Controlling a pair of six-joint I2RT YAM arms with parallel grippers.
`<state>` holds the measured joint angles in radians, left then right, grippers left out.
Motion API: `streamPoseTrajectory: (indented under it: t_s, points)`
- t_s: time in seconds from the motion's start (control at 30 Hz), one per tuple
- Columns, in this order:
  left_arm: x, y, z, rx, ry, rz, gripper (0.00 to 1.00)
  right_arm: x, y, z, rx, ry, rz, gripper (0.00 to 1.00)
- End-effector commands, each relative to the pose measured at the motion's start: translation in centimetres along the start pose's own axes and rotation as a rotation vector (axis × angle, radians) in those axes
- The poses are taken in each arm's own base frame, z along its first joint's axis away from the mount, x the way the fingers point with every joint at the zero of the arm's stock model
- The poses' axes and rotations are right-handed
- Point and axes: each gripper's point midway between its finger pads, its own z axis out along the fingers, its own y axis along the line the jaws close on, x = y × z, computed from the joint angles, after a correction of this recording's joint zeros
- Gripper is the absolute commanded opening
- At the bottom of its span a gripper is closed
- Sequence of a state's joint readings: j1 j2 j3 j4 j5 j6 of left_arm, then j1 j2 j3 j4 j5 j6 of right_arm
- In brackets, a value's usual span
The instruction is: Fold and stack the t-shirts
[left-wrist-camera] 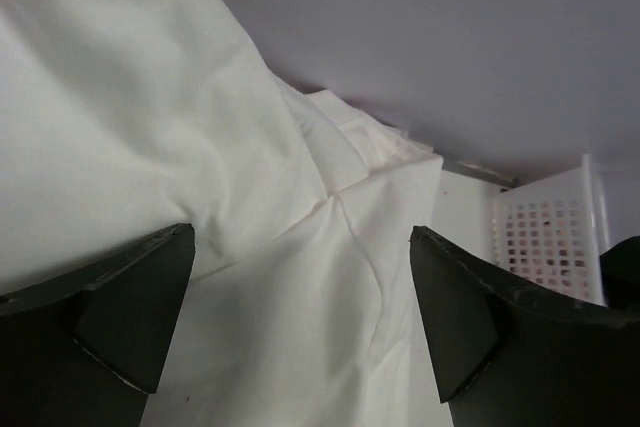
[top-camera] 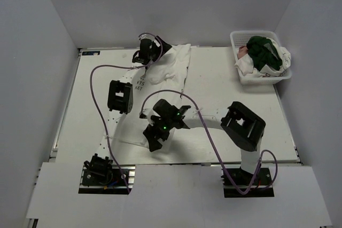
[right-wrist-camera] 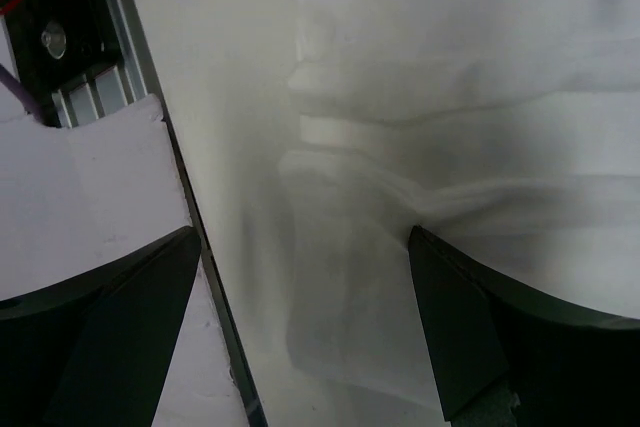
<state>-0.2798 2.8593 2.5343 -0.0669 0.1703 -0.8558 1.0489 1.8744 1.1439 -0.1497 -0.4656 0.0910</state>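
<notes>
White t-shirt (top-camera: 173,68) lies rumpled (dark lettering at 9 o'clock); left gripper (left-wrist-camera: 302,247) and right gripper (right-wrist-camera: 305,247) gape wide, empty.

The left arm (top-camera: 118,97) reaches far out toward twelve o'clock, and the left hand (top-camera: 143,56) gapes wide. The right arm (top-camera: 243,124) bends across toward nine o'clock; the right hand (top-camera: 154,138) gapes too.
</notes>
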Motion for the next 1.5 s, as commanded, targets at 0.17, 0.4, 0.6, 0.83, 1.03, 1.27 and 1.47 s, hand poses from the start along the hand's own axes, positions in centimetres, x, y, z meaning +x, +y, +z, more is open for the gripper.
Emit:
streamPoseTrajectory:
  t_s: [0.17,0.4,0.6,0.83,1.03,1.27,1.47]
  points:
    - [7.2,9.1,0.5,-0.254,0.106,-0.145,1.0,2.5,2.0,-0.2,-0.112,0.118,-0.024,0.9]
    - [2.5,13.7,-4.8,-0.589,0.012,-0.149,1.0,6.2,1.3,-2.6,-0.019,0.148,0.011,0.9]
    - [1.0,12.6,-8.7,-0.619,0.009,-0.104,1.0,10.1,-0.2,-4.3,0.108,0.252,0.042,0.9]
    - [-4.6,0.4,-9.0,-0.314,-0.011,0.028,1.0,2.1,0.1,-6.8,0.206,0.007,-0.089,0.9]
    - [-11.8,-11.4,-20.2,-0.175,-0.093,0.158,1.0,-6.3,0.5,-13.8,0.398,-0.409,-0.074,0.9]
    - [1.8,-7.3,-37.4,-0.132,0.107,0.075,1.0,-2.3,-3.1,-16.2,0.576,-0.511,0.234,0.9]
    - [11.4,-1.1,-47.2,-0.221,0.283,-0.011,1.0,2.8,-2.5,-15.1,0.504,-0.438,0.323,0.9]
